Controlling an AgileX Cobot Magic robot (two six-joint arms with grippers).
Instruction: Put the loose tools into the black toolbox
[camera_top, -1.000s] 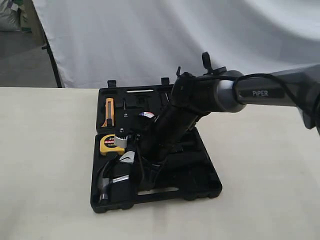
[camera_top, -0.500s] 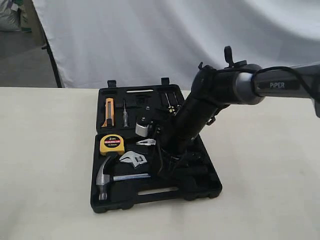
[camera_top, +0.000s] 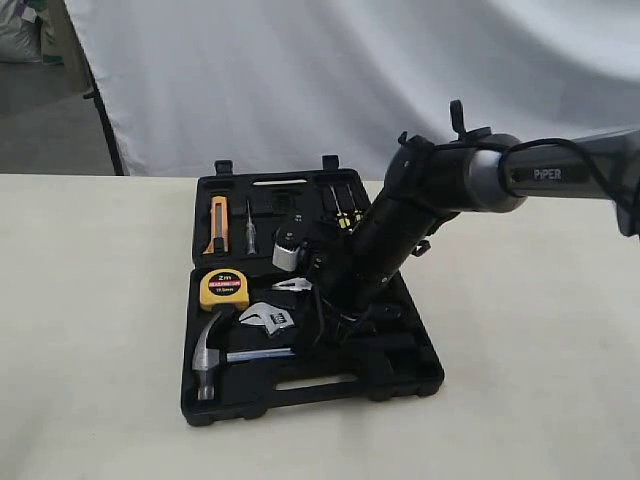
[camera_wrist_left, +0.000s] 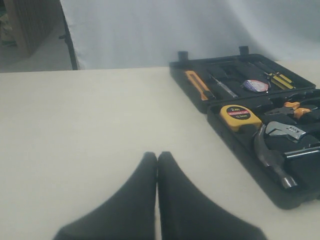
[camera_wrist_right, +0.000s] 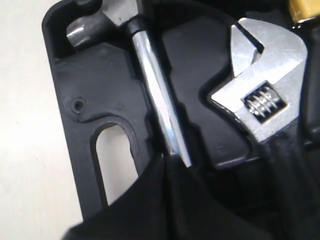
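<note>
The black toolbox (camera_top: 300, 402) lies open on the table. In its near half rest the claw hammer (camera_top: 208, 350) and, beside it, the silver adjustable wrench (camera_top: 265, 318). My right gripper (camera_top: 312, 340) is down inside the box and shut. In the right wrist view its tips (camera_wrist_right: 167, 160) meet right over the hammer's steel shaft (camera_wrist_right: 155, 95), next to the wrench (camera_wrist_right: 265, 95); the hammer's handle is hidden under them. The tape roll (camera_wrist_left: 256, 85) sits in the lid half and is hidden by the arm in the exterior view. My left gripper (camera_wrist_left: 157, 155) is shut over bare table, left of the toolbox (camera_wrist_left: 280, 197).
A yellow tape measure (camera_top: 224, 288) sits above the hammer (camera_wrist_left: 270, 155), and orange-handled pliers (camera_wrist_left: 292, 107) lie near the wrench (camera_wrist_left: 285, 131). The lid half holds an orange utility knife (camera_top: 219, 224) and small screwdrivers (camera_top: 345, 208). A white backdrop hangs behind the table.
The right arm has drawn back to the right, uncovering the wrench and the hammer's shaft. It has barely moved in the last half second.
</note>
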